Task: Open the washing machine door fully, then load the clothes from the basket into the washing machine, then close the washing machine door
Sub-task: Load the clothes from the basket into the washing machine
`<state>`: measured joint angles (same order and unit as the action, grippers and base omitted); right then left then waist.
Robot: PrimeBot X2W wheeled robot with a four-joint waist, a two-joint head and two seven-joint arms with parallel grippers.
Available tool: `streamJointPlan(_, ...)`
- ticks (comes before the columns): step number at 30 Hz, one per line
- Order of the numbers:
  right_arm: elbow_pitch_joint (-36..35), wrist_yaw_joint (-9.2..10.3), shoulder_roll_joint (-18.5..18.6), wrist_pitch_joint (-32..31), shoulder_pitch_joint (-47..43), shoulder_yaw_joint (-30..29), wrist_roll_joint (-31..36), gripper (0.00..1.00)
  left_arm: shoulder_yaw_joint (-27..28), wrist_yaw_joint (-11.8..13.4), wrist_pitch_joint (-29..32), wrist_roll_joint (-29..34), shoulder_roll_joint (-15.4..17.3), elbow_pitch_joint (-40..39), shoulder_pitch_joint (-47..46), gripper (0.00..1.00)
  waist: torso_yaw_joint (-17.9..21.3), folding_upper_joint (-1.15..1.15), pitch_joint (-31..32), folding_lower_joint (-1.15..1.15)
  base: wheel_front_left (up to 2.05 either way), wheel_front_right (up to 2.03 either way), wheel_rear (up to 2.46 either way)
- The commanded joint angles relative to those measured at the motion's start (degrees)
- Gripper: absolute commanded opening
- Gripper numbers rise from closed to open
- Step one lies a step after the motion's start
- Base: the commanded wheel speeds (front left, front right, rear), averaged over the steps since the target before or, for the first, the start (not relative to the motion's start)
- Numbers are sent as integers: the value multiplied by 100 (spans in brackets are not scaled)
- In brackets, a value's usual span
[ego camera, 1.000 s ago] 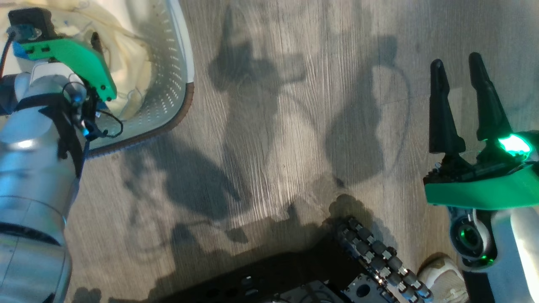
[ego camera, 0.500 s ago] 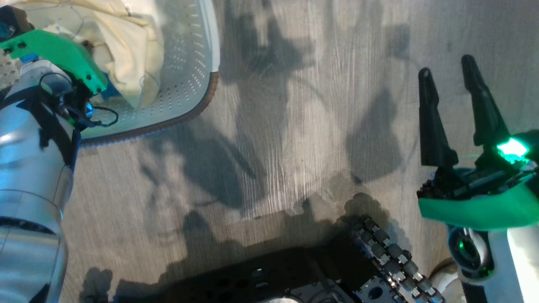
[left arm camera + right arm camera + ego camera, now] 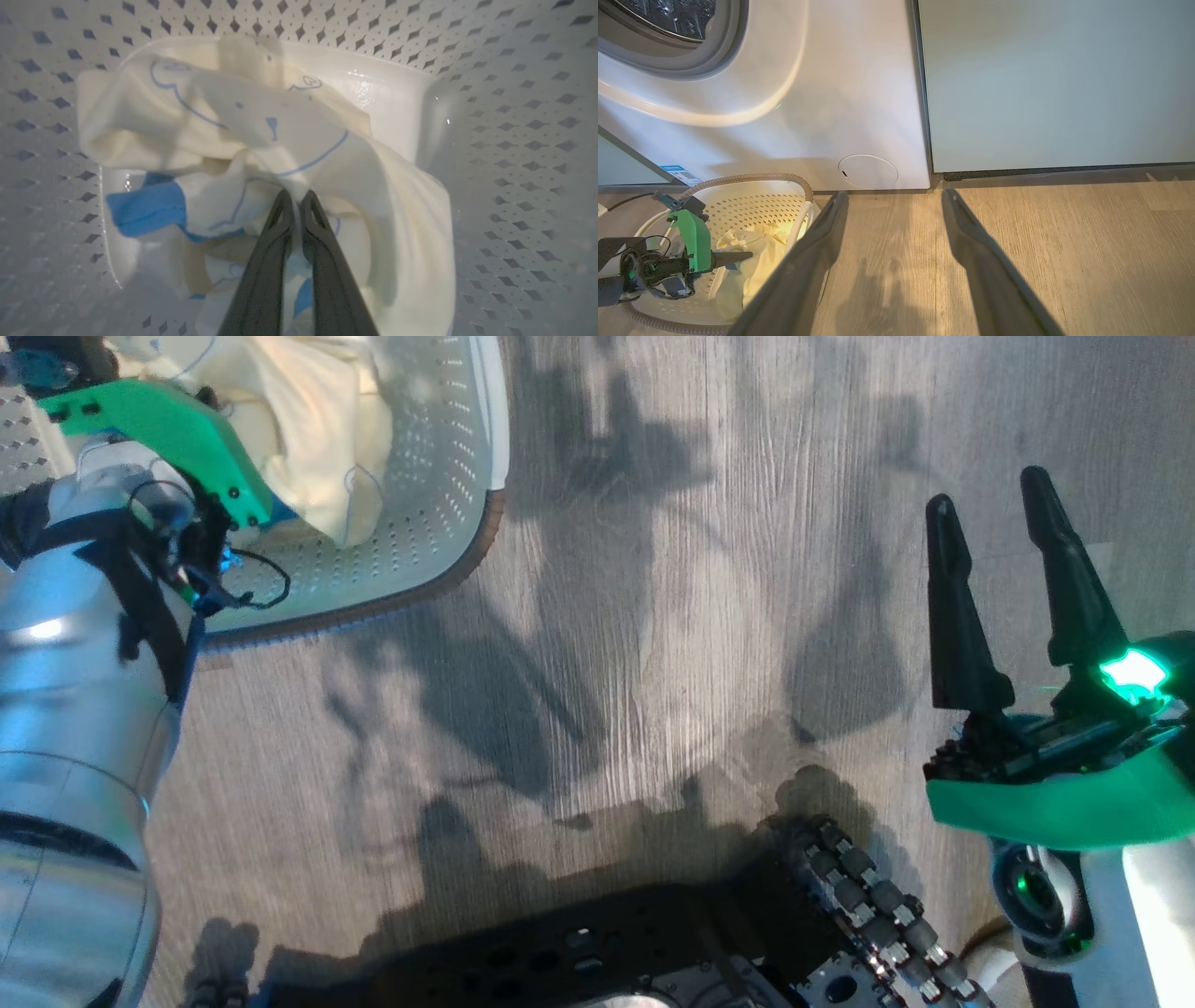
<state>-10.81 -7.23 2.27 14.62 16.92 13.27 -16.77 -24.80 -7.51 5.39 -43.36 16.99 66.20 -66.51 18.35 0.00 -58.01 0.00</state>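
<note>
Inside the basket (image 3: 514, 116), the clothes (image 3: 280, 130) lie as a crumpled cream bundle with thin blue lines and a blue patch, close against the perforated walls. The left gripper (image 3: 295, 198) reaches down into the bundle. Its two dark fingers are pressed almost together and pinch a fold of the cloth at their tips. The basket stands on the wooden floor (image 3: 653, 616), just in front of the washing machine (image 3: 831, 116) and near the round hatch (image 3: 867, 171) low on its front. The grey gasket (image 3: 668, 60) of the drum opening shows above. Beside the machine is a pale cabinet (image 3: 1055, 84). The right gripper (image 3: 985, 490) hangs over the floor, well apart from the basket, its fingers spread wide with nothing between them.
</note>
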Motion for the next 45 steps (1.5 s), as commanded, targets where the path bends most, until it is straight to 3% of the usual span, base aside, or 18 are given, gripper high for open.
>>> streamJointPlan(1, -111, -25, 61, 38, -119, 100, -66, 100, -76, 3, -197, 128, 269, -146, 111, 0, -14, 0, 10, 0, 0, 0, 0)
streamJointPlan(19, 109, -25, 61, 38, 9, -149, 48, 100, -975, 62, -1539, 949, 81, 7, 0, 0, -440, 0, 643, 0, 0, 0, 0)
streamJointPlan(27, 242, -25, 61, 38, -25, -271, 196, 100, -1121, 171, -1976, 1143, -85, -351, 175, 0, -685, 0, 1059, 0, 0, 0, 0)
streamJointPlan(34, 434, -25, 61, 38, -85, -384, 347, 100, -896, 371, -2036, 1230, -60, -1530, 802, 0, -897, 0, 1581, 0, 0, 0, 0)
streamJointPlan(45, 748, -25, 61, 38, -297, -698, 513, 100, -144, 921, -2038, 1484, 169, -4008, 2536, 0, -1161, 0, 2359, 0, 0, 0, 0)
